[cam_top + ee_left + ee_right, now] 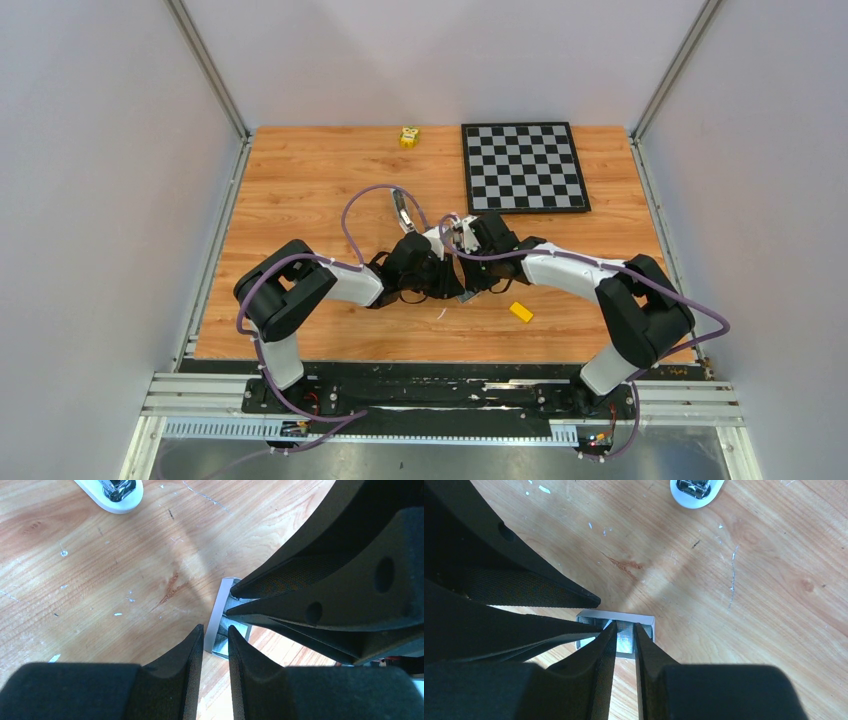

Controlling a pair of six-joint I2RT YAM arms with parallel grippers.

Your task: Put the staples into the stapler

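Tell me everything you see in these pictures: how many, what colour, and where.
stapler: one, white with metal, beyond both hands
staple box: one, pale grey-blue, table centre, between the hands
staples: one block, silvery, in the box
chessboard: one, black and white, far right
yellow block: one, near right
small yellow item: one, far edge, too small to identify
table: one, brown wood
left hand: one, black, closed on the box's end
right hand: one, black, closed on the staples
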